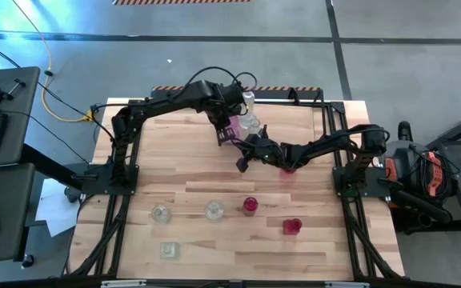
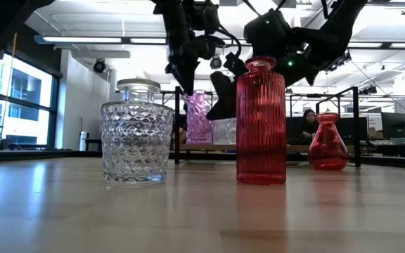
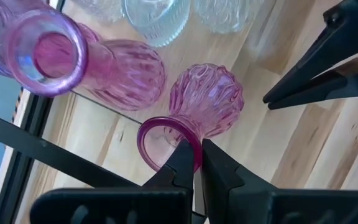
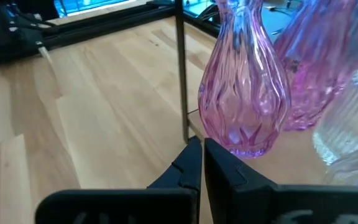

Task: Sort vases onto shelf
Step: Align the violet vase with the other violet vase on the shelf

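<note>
Pinching, with the left gripper (image 3: 194, 152), what looks like the flared lip of a pink bulb vase (image 3: 207, 99), jaws clenched on the thin glass wall. Gripping there probably because the round, ribbed belly is offering no flat face to squeeze. Bringing that vase in over the shelf (image 3: 36, 146), right beside a pink long-necked vase (image 3: 73, 62) standing on the shelf board and near the clear fluted vases (image 3: 157, 18) toward the shelf's far side. Not telling from here whether the base is touching the board. Apparently grouping pink with pink.

Holding the right gripper (image 4: 196, 146) clenched shut and empty just in front of the shelf, tips close to a black frame post and to the foot of a pale pink twisted vase (image 4: 244, 87). Possibly waiting there, clear of the left arm's work.

Leaving the unsorted vases well away from the shelf on the counter (image 1: 214, 176): among them a red ribbed bottle (image 2: 261, 119), tall and cylindrical with a short neck; a clear diamond-cut jar (image 2: 137, 140), squat and heavily faceted; and a red pear-shaped vase (image 2: 328, 144) nearer the shelf.

Handling nothing but glass here: hard, slick, glossy and brittle, calling for a modest squeeze. Setting it against matte, pale wooden boards in a thin black metal frame.
</note>
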Motion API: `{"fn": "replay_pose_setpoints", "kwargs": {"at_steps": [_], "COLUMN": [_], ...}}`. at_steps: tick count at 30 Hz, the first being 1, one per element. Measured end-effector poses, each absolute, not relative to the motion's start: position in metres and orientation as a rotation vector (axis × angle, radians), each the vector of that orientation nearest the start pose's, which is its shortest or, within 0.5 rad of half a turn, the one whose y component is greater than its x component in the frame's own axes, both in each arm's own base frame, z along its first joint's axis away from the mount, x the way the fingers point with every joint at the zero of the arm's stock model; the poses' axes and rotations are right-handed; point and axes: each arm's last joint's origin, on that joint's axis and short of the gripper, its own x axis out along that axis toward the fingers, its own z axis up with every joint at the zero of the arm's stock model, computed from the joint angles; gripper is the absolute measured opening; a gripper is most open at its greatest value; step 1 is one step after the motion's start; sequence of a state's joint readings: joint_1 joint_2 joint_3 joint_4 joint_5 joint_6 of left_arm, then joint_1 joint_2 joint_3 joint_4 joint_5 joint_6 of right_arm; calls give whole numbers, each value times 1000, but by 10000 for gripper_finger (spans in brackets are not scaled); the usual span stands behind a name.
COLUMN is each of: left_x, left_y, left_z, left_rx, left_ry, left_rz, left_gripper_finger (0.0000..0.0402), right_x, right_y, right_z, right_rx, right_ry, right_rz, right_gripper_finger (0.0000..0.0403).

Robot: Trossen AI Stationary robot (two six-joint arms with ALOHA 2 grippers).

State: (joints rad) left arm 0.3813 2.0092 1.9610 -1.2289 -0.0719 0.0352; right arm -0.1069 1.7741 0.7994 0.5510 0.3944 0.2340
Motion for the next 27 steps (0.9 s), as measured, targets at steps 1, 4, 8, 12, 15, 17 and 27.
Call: {"fn": "replay_pose_setpoints", "kwargs": {"at_steps": [1, 4, 8, 12, 15, 17, 27], "left_x": [378, 378, 378, 379, 379, 380, 380], "left_y": [154, 154, 154, 154, 154, 154, 154], "left_z": [298, 298, 298, 299, 299, 299, 299], "left_rx": [-167, -169, -172, -176, -175, -173, -185], "left_ry": [1273, 1277, 1275, 1264, 1253, 1249, 1241], "left_rz": [367, 368, 369, 363, 365, 365, 356], "left_gripper_finger": [0, 0, 0, 0, 0, 0, 0], "right_x": [343, 343, 342, 342, 341, 341, 341], "right_y": [-48, -51, -58, -64, -67, -67, -68], "right_z": [154, 155, 155, 155, 156, 156, 156], "right_rx": [159, 154, 160, 170, 169, 160, 152], "right_ry": [363, 352, 351, 349, 347, 348, 345], "right_rz": [-550, -561, -578, -575, -569, -566, -568], "right_gripper_finger": [0, 0, 0, 0, 0, 0, 0]}}
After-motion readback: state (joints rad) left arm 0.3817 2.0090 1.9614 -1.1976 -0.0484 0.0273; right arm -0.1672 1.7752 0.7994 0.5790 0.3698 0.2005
